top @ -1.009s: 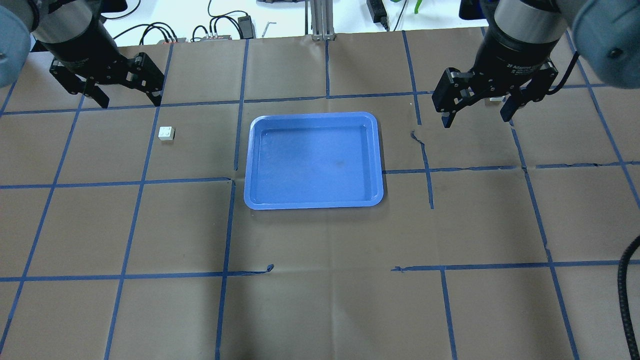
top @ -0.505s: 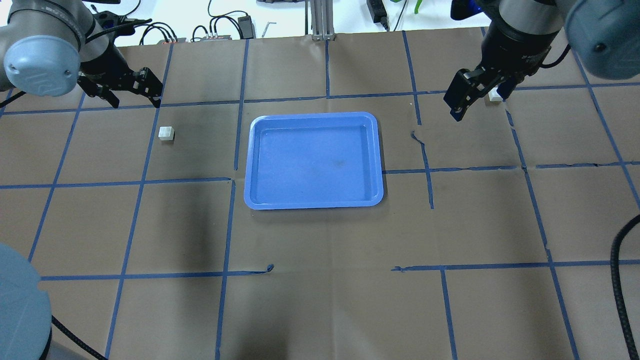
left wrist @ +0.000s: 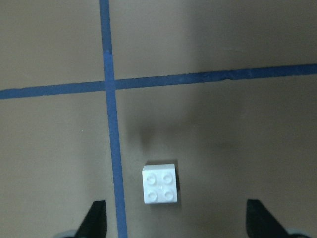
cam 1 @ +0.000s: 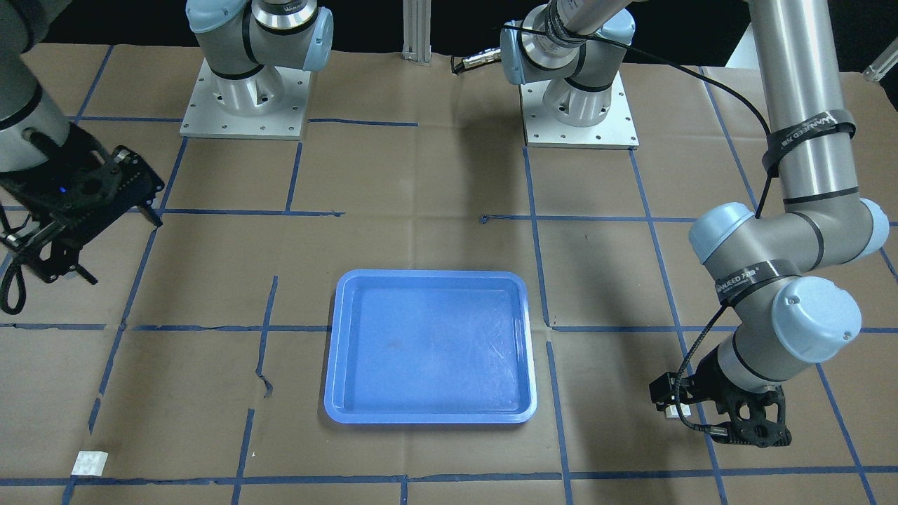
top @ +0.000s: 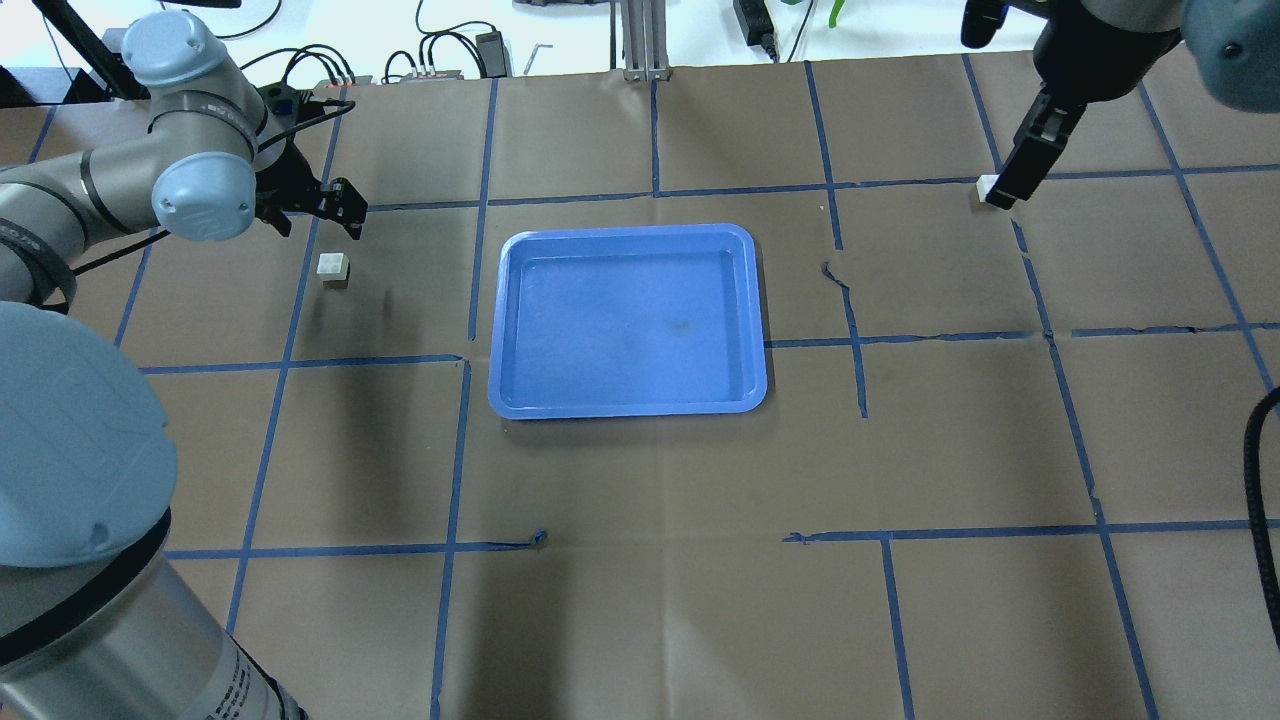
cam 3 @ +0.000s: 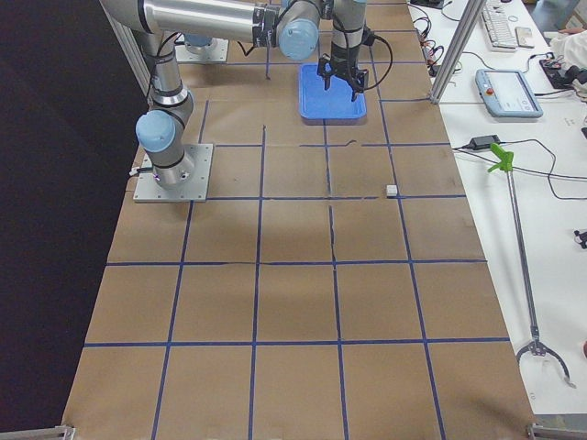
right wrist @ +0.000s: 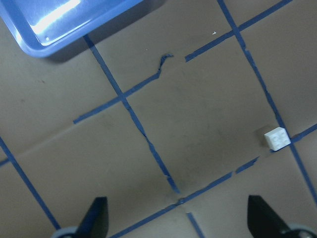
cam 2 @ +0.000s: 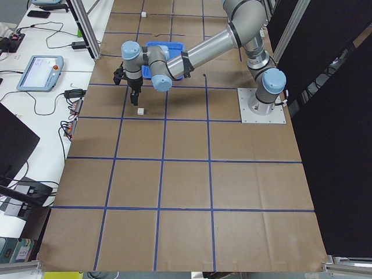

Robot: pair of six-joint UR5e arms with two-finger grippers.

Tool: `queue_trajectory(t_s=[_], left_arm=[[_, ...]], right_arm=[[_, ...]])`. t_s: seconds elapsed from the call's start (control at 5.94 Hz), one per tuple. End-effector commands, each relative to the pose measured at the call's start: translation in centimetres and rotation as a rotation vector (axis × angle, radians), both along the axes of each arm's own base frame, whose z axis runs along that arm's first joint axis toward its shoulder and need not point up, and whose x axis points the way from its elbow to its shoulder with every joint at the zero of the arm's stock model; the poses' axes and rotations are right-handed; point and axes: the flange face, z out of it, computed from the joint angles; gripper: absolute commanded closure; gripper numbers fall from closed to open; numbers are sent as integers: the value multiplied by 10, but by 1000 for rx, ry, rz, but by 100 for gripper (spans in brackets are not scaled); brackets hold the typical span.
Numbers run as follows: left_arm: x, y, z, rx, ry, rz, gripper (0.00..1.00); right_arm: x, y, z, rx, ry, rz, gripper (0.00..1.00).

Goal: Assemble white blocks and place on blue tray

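Note:
The blue tray (top: 625, 320) lies empty at mid table, also in the front view (cam 1: 428, 344). One white block (top: 333, 266) sits left of it. My left gripper (top: 315, 215) hovers open above this block; the left wrist view shows the block (left wrist: 160, 184) between the fingertips (left wrist: 96, 220), nearer the left one. The other white block (top: 986, 187) sits far right on a tape crossing. My right gripper (top: 1010, 185) is open, seen edge-on, raised beside it; the right wrist view shows this block (right wrist: 277, 138) off to the right.
Brown paper with a blue tape grid covers the table. Cables and power bricks (top: 440, 60) and an aluminium post (top: 640, 40) line the far edge. The two arm bases (cam 1: 245, 98) stand on the robot's side. My left elbow (top: 70, 450) looms over the near left.
My left arm swung in and its gripper moved right, toward the left block. My right gripper turned edge-on and moved right, beside the right block. Both stayed open.

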Motion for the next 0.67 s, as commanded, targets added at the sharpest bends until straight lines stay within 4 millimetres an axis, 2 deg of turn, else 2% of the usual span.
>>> queue_trajectory(t_s=[0.0,0.17,0.5], left_arm=[[1,-1,-34,31,0,-5,2],[7,1,-38,40,2,1,4],[18,3,-37,47,4,14,42]], right_arm=[[-83,-77,-2,-39,39,305,0],[-121,-112,-22,-27,34,388,1],[-157,-133,-85,4,-149,398,1]])
